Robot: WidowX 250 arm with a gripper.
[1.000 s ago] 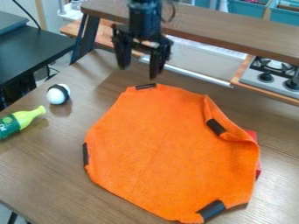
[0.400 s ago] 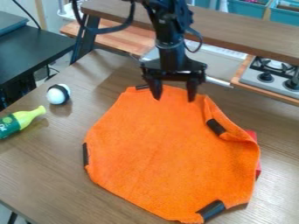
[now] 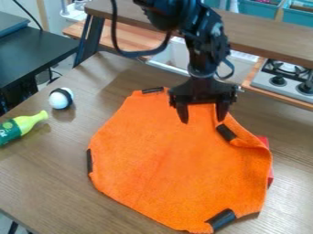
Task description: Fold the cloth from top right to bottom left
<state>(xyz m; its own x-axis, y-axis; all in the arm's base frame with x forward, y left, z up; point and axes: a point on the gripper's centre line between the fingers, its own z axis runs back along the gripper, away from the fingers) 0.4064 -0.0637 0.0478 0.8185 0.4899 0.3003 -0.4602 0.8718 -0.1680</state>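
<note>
pincer: spread; you've brought it nearer the upper-right black patch
cloth: unmoved; your fold likely needs gripping there

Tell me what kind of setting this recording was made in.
Probably a lab or workshop with a toy kitchen set up: a small stove behind the wooden table, a robot arm over an orange cloth, and teal bins at the back.
</note>
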